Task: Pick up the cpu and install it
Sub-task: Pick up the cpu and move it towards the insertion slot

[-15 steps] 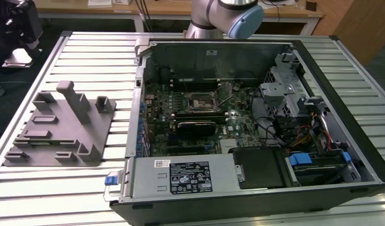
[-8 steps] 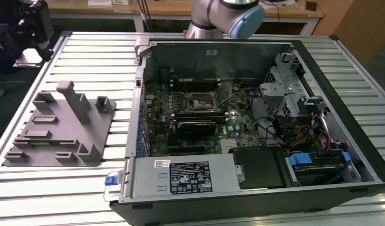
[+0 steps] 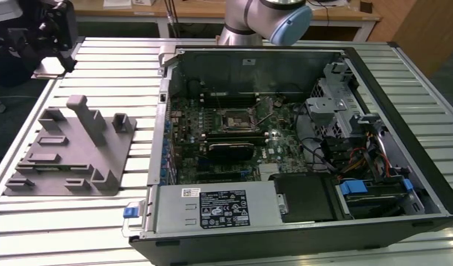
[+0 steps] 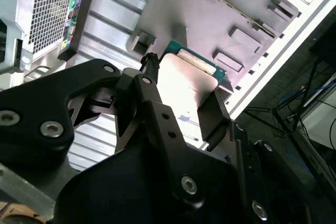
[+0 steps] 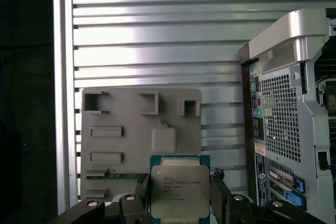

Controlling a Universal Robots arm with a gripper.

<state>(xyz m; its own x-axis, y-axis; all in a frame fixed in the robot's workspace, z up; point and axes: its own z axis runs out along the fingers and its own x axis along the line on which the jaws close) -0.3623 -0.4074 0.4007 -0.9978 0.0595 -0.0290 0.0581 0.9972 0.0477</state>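
Observation:
The cpu point(image 5: 179, 190), a silver square chip on a green board, is clamped between the two black fingers of my gripper point(image 5: 179, 199), which is shut on its side edges. In the second wrist view the cpu point(image 4: 186, 82) shows its pale shiny face between the fingers point(image 4: 149, 90) of the gripper point(image 4: 184, 100). It hangs in the air above the grey fixture point(image 5: 139, 129). In the exterior view the arm's dark wrist end point(image 3: 52, 27) is high at the left, behind the fixture point(image 3: 71, 149). The motherboard's square socket point(image 3: 234, 119) sits inside the open computer case point(image 3: 285, 144).
The case's rear panel point(image 5: 283, 114) stands beside the fixture. The slatted metal table point(image 3: 100, 221) carries both. Inside the case are a power supply point(image 3: 215, 208), drive cages point(image 3: 337, 105) and cables point(image 3: 359, 160). The arm's base point(image 3: 248, 22) rises behind the case.

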